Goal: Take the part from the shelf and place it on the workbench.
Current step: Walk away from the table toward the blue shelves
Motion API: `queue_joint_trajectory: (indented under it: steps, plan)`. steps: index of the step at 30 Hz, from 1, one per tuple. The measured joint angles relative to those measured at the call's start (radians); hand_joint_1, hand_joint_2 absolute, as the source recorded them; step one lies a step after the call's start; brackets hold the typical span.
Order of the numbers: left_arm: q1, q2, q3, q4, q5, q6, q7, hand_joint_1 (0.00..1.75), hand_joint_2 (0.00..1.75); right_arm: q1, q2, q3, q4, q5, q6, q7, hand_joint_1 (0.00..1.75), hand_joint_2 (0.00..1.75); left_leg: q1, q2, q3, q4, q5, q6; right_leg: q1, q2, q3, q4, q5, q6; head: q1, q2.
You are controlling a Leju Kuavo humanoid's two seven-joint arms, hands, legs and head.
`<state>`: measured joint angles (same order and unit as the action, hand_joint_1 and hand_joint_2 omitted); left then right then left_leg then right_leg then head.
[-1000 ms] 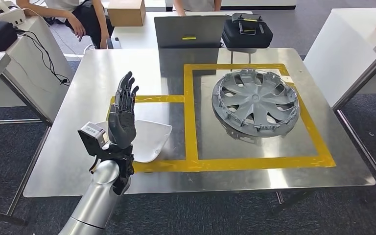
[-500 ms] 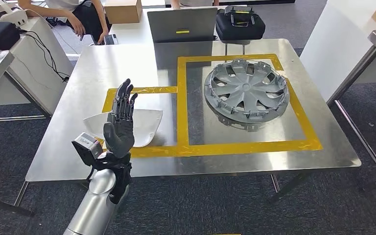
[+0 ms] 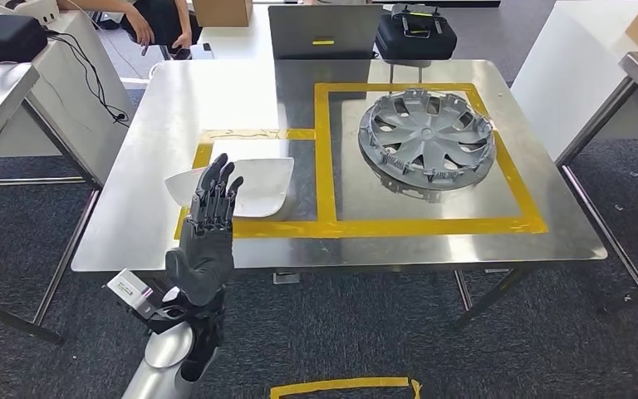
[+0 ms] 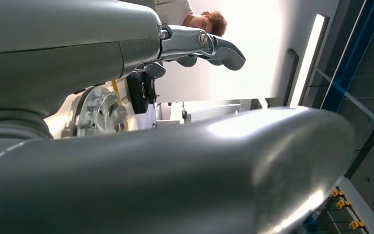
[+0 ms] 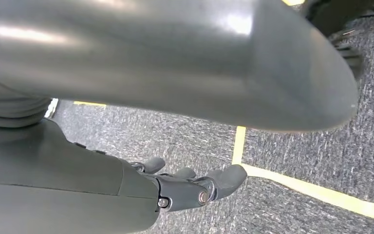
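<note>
We are standing just off the near edge of the steel workbench (image 3: 133,191), looking down at it. The white part (image 3: 253,184) is lying on the bench top inside the smaller of two yellow tape frames (image 3: 326,158), toward our left, resting flat as far as we can tell, with one end lapping over or touching the tape on its left side. Our left hand (image 3: 206,237) is hovering raised in front of the bench edge, palm upright, fingers spread apart and gripping nothing; it is hiding the near-left corner of the part from the head view, so we cannot say whether a fingertip is touching it. Our right hand (image 5: 190,187) is hanging low over grey carpet crossed by yellow floor tape (image 5: 297,183), fingers loosely extended and apart, nothing in them. In the larger frame a grey wheel cover (image 3: 426,143) is sitting well apart from the part. Beyond the far edge a laptop (image 3: 324,32) and a black case (image 3: 416,37) are resting on another table, and a person (image 3: 154,18) is standing there. We are judging the placing as done or nearly so. The risks from here: the raised left fingers are close to the part, so a careless sweep of that arm could nudge the light shell over the tape line or toward the bench edge; and a body turn with the arm up could clip the bench rim.
</note>
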<state>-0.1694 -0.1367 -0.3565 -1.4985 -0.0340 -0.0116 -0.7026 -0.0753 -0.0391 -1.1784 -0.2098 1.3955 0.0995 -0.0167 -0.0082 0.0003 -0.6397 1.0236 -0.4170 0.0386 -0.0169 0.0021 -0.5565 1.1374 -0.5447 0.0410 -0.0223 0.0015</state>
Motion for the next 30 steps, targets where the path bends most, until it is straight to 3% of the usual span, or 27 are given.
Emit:
queue_joint_trajectory:
  steps: [2, 3, 5, 6, 8, 10, 11, 12, 13, 15, 17, 18, 20, 21, 22, 23, 25, 26, 27, 28, 30]
  plan:
    - [0.01, 0.0, -0.007, -0.011, -0.002, -0.002, 0.0, 0.0, 0.0, -0.003, 0.0, 0.0, 0.0, -0.003, 0.0, -0.002, 0.0, 0.0, -0.001, 0.0, -0.01, 0.004, 0.015, -0.011, 0.006, 0.001, 0.07, -0.109, -0.004, -0.012, -0.001, 0.0]
    - [0.014, 0.001, -0.011, -0.015, -0.003, -0.002, 0.001, 0.0, 0.0, -0.005, 0.001, 0.0, 0.0, -0.003, 0.0, -0.002, 0.0, 0.0, -0.001, 0.0, -0.012, 0.003, 0.023, -0.017, 0.01, 0.002, 0.08, -0.131, -0.01, -0.018, -0.001, 0.0]
    - [0.022, 0.003, -0.019, -0.02, -0.008, -0.002, 0.0, 0.0, 0.0, -0.004, 0.002, 0.0, 0.0, -0.004, 0.0, -0.002, 0.0, 0.0, 0.0, -0.001, -0.014, -0.001, 0.036, -0.03, 0.01, 0.0, 0.069, -0.138, 0.006, -0.031, 0.0, 0.0]
    - [0.026, 0.005, -0.021, -0.021, -0.01, -0.002, 0.001, 0.0, 0.0, -0.005, 0.003, 0.0, 0.0, -0.004, 0.0, -0.002, 0.0, 0.0, 0.001, -0.002, -0.02, 0.005, 0.026, -0.036, 0.008, -0.001, 0.06, -0.139, 0.017, -0.038, 0.0, 0.0]
    - [0.034, 0.011, -0.024, -0.024, -0.013, -0.002, 0.001, 0.0, 0.0, -0.005, 0.004, 0.0, 0.0, -0.005, 0.0, -0.002, 0.0, 0.0, 0.004, -0.004, -0.045, 0.072, -0.052, -0.046, 0.003, -0.005, 0.035, -0.143, 0.041, -0.049, -0.004, 0.0]
    - [0.043, 0.017, -0.025, -0.024, -0.016, -0.001, 0.001, 0.0, 0.0, -0.004, 0.004, 0.0, 0.0, -0.005, 0.001, -0.003, 0.0, 0.0, 0.008, -0.004, -0.075, 0.2, -0.149, -0.055, 0.003, -0.007, 0.005, -0.142, 0.063, -0.052, -0.009, 0.0]
    - [0.048, 0.02, -0.026, -0.025, -0.017, -0.001, 0.001, 0.0, 0.0, -0.003, 0.005, 0.0, 0.0, -0.005, 0.001, -0.003, 0.0, 0.0, 0.009, -0.004, -0.08, 0.253, -0.168, -0.058, 0.003, -0.008, -0.009, -0.14, 0.074, -0.051, -0.01, 0.0]
    - [0.055, 0.023, -0.027, -0.026, -0.017, -0.001, 0.001, 0.0, 0.0, -0.002, 0.005, 0.0, 0.0, -0.006, 0.002, -0.004, 0.0, 0.0, 0.011, -0.004, -0.071, 0.28, -0.163, -0.06, 0.002, -0.009, -0.024, -0.138, 0.084, -0.049, -0.01, 0.0]
    - [0.06, 0.027, -0.03, -0.03, -0.016, -0.001, 0.001, 0.0, 0.0, 0.0, 0.006, 0.0, 0.0, -0.008, 0.003, -0.005, 0.0, 0.0, 0.012, -0.003, -0.045, 0.27, -0.141, -0.061, 0.002, -0.01, -0.038, -0.136, 0.094, -0.047, -0.011, 0.0]
    - [0.07, 0.034, -0.038, -0.048, -0.011, -0.005, 0.001, 0.0, 0.0, 0.002, 0.006, 0.0, 0.0, -0.011, 0.005, -0.009, 0.0, 0.0, 0.013, -0.003, 0.051, 0.154, -0.102, -0.058, 0.002, -0.012, -0.061, -0.13, 0.111, -0.039, -0.012, 0.0]
    - [0.082, 0.043, -0.049, -0.082, -0.004, -0.008, 0.001, 0.0, 0.0, 0.003, 0.006, 0.0, 0.0, -0.013, 0.005, -0.015, 0.0, 0.0, 0.01, -0.004, 0.138, 0.023, -0.112, -0.048, 0.003, -0.012, -0.074, -0.127, 0.125, -0.029, -0.011, 0.0]
    - [0.089, 0.048, -0.054, -0.101, -0.002, -0.008, 0.0, 0.0, 0.0, 0.003, 0.006, 0.0, 0.0, -0.013, 0.005, -0.017, 0.0, 0.0, 0.008, -0.005, 0.155, -0.01, -0.123, -0.042, 0.003, -0.011, -0.077, -0.127, 0.133, -0.023, -0.011, 0.0]
    - [0.101, 0.059, -0.063, -0.131, 0.0, -0.006, 0.0, 0.0, 0.0, 0.003, 0.006, 0.0, 0.0, -0.012, 0.005, -0.018, 0.0, 0.0, 0.005, -0.005, 0.151, -0.02, -0.116, -0.026, 0.001, -0.011, -0.079, -0.131, 0.146, -0.009, -0.01, 0.0]
    - [0.105, 0.062, -0.067, -0.142, 0.0, -0.004, 0.0, 0.0, 0.0, 0.003, 0.006, 0.0, 0.0, -0.011, 0.006, -0.016, 0.0, 0.0, 0.005, -0.004, 0.145, -0.022, -0.109, -0.018, -0.001, -0.01, -0.084, -0.126, 0.137, -0.003, -0.01, 0.0]
    - [0.109, 0.065, -0.069, -0.151, 0.001, -0.001, 0.0, 0.0, 0.0, 0.003, 0.007, 0.0, 0.0, -0.009, 0.006, -0.015, 0.0, 0.0, 0.007, -0.003, 0.138, -0.024, -0.1, -0.009, -0.002, -0.01, -0.093, -0.106, 0.113, 0.003, -0.008, 0.0]
    - [0.112, 0.068, -0.071, -0.158, 0.002, 0.004, 0.0, 0.0, 0.0, 0.002, 0.007, 0.0, 0.0, -0.006, 0.006, -0.014, 0.0, 0.0, 0.008, -0.001, 0.129, -0.025, -0.09, -0.002, -0.004, -0.009, -0.108, -0.065, 0.072, 0.007, -0.006, 0.0]
    - [0.119, 0.076, -0.074, -0.166, 0.004, 0.018, 0.0, 0.0, 0.0, 0.001, 0.007, 0.0, 0.0, -0.003, 0.006, -0.012, 0.0, 0.0, 0.005, 0.001, 0.105, -0.022, -0.071, 0.005, -0.003, -0.008, -0.147, 0.065, -0.02, 0.013, -0.002, 0.0]
    - [0.126, 0.082, -0.075, -0.167, 0.005, 0.025, 0.001, 0.0, 0.0, 0.0, 0.007, 0.0, 0.0, -0.002, 0.007, -0.013, 0.0, 0.0, 0.004, 0.002, 0.092, -0.02, -0.062, 0.006, -0.003, -0.008, -0.159, 0.124, -0.045, 0.014, 0.0, 0.0]
    - [0.134, 0.087, -0.076, -0.167, 0.005, 0.029, 0.001, 0.0, 0.0, 0.0, 0.007, 0.0, 0.0, -0.002, 0.007, -0.013, 0.0, 0.0, 0.003, 0.003, 0.078, -0.017, -0.054, 0.006, -0.003, -0.008, -0.156, 0.155, -0.046, 0.014, 0.0, 0.0]
    - [0.145, 0.092, -0.076, -0.167, 0.003, 0.031, 0.002, 0.0, 0.0, 0.0, 0.007, 0.0, 0.0, -0.002, 0.008, -0.015, 0.0, 0.0, 0.002, 0.003, 0.066, -0.014, -0.047, 0.005, -0.002, -0.008, -0.135, 0.149, -0.027, 0.012, 0.001, 0.0]
    - [0.172, 0.101, -0.076, -0.167, -0.007, 0.036, 0.002, 0.0, 0.0, 0.0, 0.006, 0.0, 0.0, -0.003, 0.009, -0.021, 0.0, 0.0, 0.002, 0.003, 0.044, -0.005, -0.036, 0.0, 0.0, -0.007, -0.044, 0.035, 0.017, 0.003, 0.001, 0.0]
